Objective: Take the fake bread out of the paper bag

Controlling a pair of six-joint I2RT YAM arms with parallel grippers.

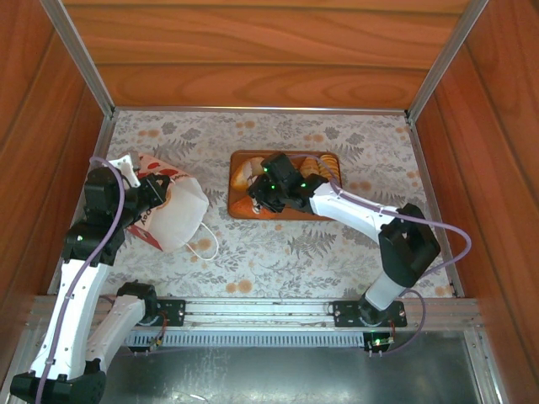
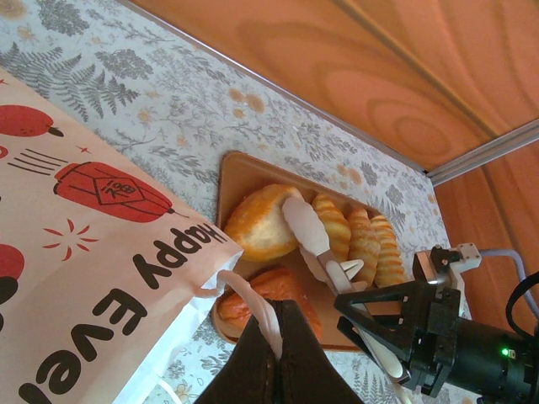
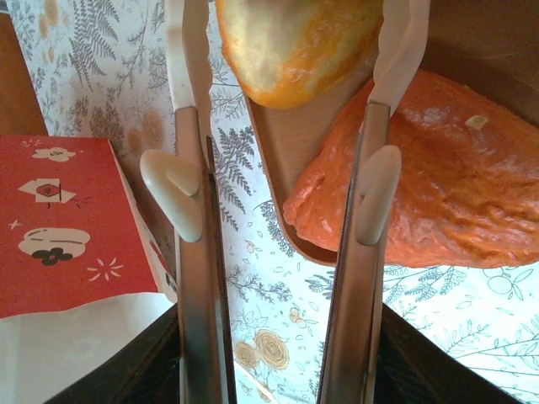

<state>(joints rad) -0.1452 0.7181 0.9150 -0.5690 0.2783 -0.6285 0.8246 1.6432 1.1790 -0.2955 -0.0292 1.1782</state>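
Now the bread lies in the tray [image 2: 244, 172] — a round bun [image 2: 257, 223] at the tray's left end, an orange-brown pastry [image 3: 438, 177] beside it at the near-left corner, and ridged croissants [image 2: 366, 244] across the tray's right part. The right tool [image 3: 290, 25] hangs over the tray's left end, its fingers partly spread to either side of the bun. Left of the tray, the bag [image 1: 177, 215] lies on its side on the bench [image 1: 337, 244] — the left tool [image 2: 278, 337] is clamped on its cord handle [image 2: 253, 303].
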